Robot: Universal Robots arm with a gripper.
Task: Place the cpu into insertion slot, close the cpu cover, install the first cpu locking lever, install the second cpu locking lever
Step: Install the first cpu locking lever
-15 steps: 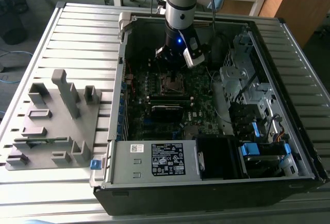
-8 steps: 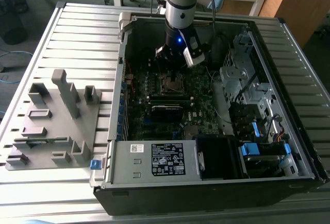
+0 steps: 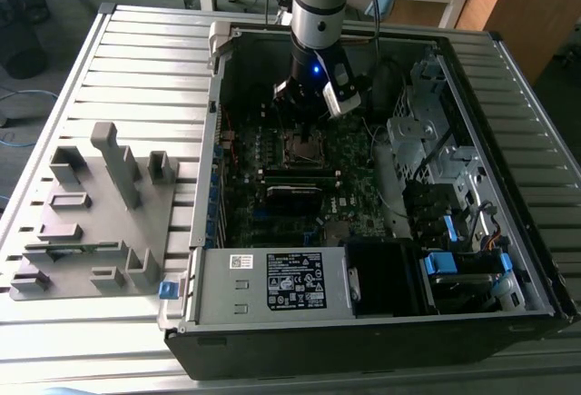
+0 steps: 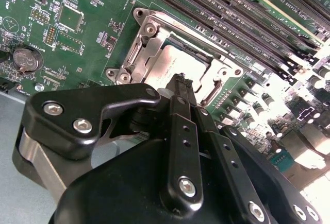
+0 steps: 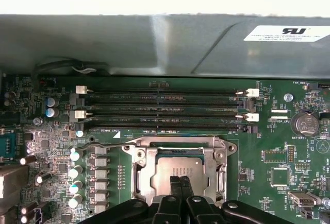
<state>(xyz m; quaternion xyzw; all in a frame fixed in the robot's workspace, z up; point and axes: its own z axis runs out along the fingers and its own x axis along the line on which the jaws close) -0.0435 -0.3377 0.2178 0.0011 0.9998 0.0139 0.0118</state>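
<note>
The cpu (image 5: 178,170) (image 4: 178,62) lies with its dull silver top up in the insertion slot (image 3: 304,147) on the green board. The silvery cpu cover (image 5: 216,154) (image 4: 149,44) lies flat around the chip, framing it. My gripper (image 5: 180,182) (image 4: 180,82) (image 3: 304,109) hangs right over the chip's edge, its two black fingers shut together with nothing between them. A thin wire locking lever (image 5: 98,145) sticks out sideways from the socket's corner. In the second wrist view another lever (image 4: 211,92) curves along the socket's side.
Long black memory slots (image 5: 165,105) run beside the socket. A coin battery (image 5: 304,123) and a row of capacitors (image 5: 75,172) flank it. The case walls, a drive cage (image 3: 427,132) and a power supply (image 3: 272,281) enclose the board. A grey fixture (image 3: 91,213) sits at the exterior view's left.
</note>
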